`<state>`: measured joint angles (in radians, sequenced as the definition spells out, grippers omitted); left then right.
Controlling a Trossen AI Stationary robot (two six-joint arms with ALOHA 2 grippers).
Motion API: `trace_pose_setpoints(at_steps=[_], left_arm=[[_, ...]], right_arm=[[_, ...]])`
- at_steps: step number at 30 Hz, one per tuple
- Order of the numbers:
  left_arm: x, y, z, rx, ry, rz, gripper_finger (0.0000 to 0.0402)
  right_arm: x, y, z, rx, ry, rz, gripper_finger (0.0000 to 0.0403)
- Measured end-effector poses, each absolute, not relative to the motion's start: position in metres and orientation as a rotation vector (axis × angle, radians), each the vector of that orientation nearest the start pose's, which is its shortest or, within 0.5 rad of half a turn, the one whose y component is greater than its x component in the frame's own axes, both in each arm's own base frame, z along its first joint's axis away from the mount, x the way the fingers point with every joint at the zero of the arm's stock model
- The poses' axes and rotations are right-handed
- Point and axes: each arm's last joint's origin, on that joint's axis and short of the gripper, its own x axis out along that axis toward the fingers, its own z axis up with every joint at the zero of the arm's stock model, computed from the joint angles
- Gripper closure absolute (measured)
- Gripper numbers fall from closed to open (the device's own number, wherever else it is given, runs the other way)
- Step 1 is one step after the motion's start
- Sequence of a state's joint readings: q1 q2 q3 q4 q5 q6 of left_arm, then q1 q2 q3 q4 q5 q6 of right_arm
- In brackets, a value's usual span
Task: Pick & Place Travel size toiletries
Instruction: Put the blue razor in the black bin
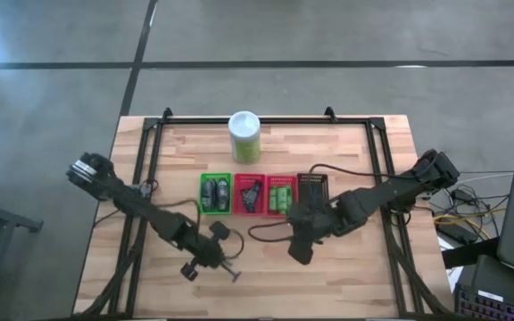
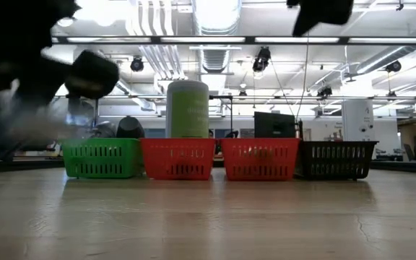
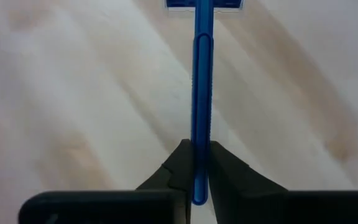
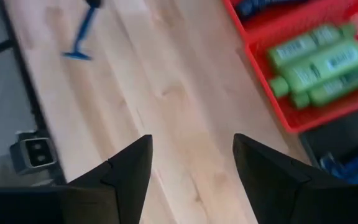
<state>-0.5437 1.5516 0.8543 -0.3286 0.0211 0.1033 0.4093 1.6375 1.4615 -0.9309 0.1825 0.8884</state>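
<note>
Your left gripper (image 3: 194, 180) is clamped on the very end of the blue razor's (image 3: 202, 99) handle, low and left of centre in the high view, on the bare wood. With so little handle between the jaws, the razor could swing or slip out as you lift. Your right gripper (image 4: 191, 168) hangs spread and empty in front of the red baskets (image 1: 250, 181). The low view is too blurred to confirm the hold.

Four baskets (image 1: 264, 194) in a row mid-table (image 1: 346, 143); canister (image 1: 244, 135) at 12 o'clock behind them; T-shaped stick (image 1: 232, 270) at 7 o'clock.
</note>
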Motion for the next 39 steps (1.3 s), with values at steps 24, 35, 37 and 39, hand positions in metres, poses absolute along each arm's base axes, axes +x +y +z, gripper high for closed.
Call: trace_pose_setpoints(at_steps=[24,35,37,39], left_arm=[[0.256,-0.041,0.348,-0.267,-0.131,0.010,0.0370],[0.262,-0.046,0.357,-0.340,-0.275,-0.130,0.0369],[0.263,-0.048,0.354,-0.346,-0.239,-0.190,0.0369],[0.264,-0.050,0.350,-0.345,-0.213,-0.250,0.0369]], right_arm=[[0.277,0.109,0.394,0.412,0.220,-0.558,0.0161],[0.301,0.104,0.402,0.376,0.098,-0.531,0.0184],[0.302,0.105,0.404,0.363,0.090,-0.507,0.0187],[0.304,0.107,0.407,0.309,0.100,-0.441,0.0188]])
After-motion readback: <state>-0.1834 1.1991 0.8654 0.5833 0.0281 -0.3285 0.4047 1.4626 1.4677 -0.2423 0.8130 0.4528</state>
